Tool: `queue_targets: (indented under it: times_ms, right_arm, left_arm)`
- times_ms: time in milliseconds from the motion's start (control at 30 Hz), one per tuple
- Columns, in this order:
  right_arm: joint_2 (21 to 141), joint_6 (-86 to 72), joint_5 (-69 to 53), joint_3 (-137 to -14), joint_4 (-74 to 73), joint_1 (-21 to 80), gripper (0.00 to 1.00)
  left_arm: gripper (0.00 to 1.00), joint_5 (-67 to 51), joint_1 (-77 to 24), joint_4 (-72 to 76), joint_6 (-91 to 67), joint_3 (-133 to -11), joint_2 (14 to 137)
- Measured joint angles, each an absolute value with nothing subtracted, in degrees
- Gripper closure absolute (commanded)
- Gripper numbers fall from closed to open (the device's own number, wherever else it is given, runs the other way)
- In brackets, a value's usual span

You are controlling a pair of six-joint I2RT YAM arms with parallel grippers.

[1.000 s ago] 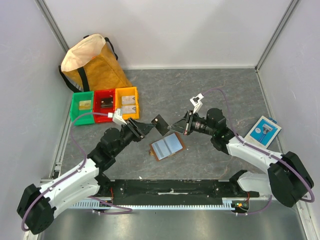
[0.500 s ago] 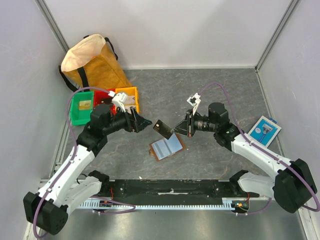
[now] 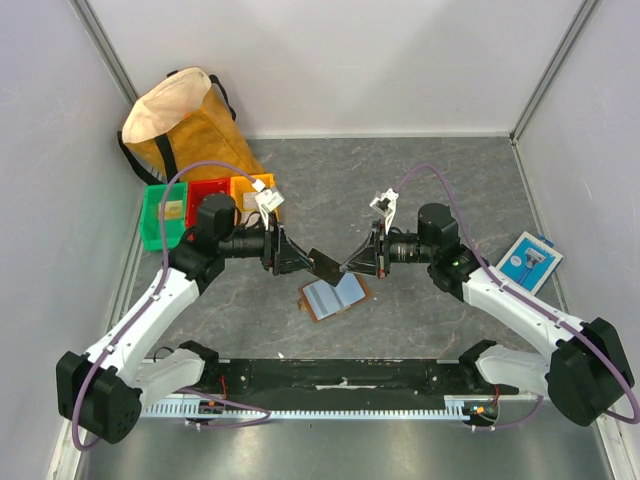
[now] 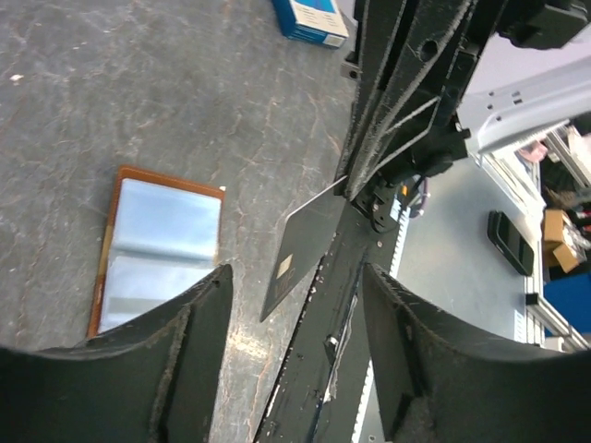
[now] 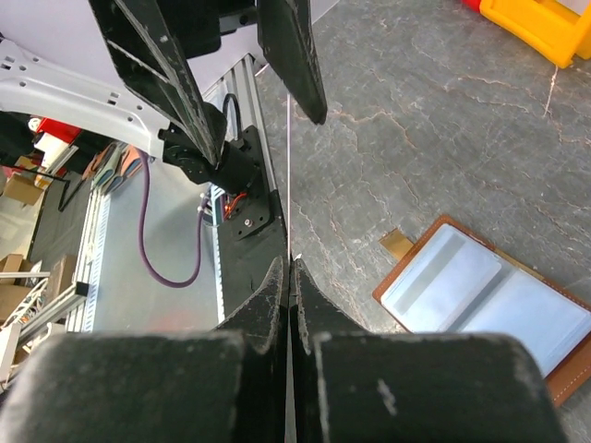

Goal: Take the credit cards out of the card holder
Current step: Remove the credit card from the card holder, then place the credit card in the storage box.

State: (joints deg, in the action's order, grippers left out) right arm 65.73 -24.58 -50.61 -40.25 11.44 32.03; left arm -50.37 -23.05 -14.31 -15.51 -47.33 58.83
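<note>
The right end effector (image 3: 352,266) is clenched on one dark credit card (image 3: 325,265) and holds it in the air above the open card holder (image 3: 333,295). The holder lies flat on the surface (image 3: 430,180) with its pale blue-grey pockets up. From the right wrist the card (image 5: 289,166) shows edge-on as a thin line rising out of the closed pads, probably gripped by one short edge so that the other end stays free for a second grip. The left end effector (image 3: 300,264) faces it with jaws released and spread. In its own view the fingers (image 4: 199,351) frame the card (image 4: 305,245), which stands ahead of them rather than clearly between them, so no contact can be confirmed. This looks like a pass or regrip between the two arms, done off the surface because a thin card lying flat is hard to pinch. A second ago the left jaws were narrower and right at the card. Half a second ago they had drawn back and widened. Now they are close beside it again, and the card sits a little nearer the front over the holder (image 4: 157,249).
</note>
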Motion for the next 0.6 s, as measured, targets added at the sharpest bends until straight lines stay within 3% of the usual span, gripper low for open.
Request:
queue_targets:
  times_ms: [133,300,400,467,533,600]
  right_arm:
    - [65.73,-24.71,-51.24,-40.25,12.62,32.03,1.00]
    - [65.73,-24.82,-51.75,-40.25,13.04,32.03,1.00]
    - [65.73,-24.80,-51.53,-40.23,13.17,32.03,0.99]
    - [65.73,-24.82,-51.13,-40.23,13.06,31.90,0.86]
    - [65.73,-25.04,-50.43,-40.21,13.15,31.92,0.64]
    - [65.71,-25.30,-49.21,-40.18,13.13,32.03,0.49]
  left_arm:
    - [0.53,-52.45,-24.62,-13.54,-14.74,-47.48,60.40]
    - [0.95,-52.71,-25.04,-13.17,-14.31,-47.46,61.34]
    - [0.98,-52.84,-25.06,-12.95,-14.00,-47.46,61.32]
    - [0.98,-52.53,-25.17,-12.82,-14.00,-47.48,61.14]
    - [0.98,-51.46,-25.15,-13.19,-13.96,-47.48,60.90]
    - [0.98,-49.50,-24.97,-14.04,-13.89,-47.51,60.60]
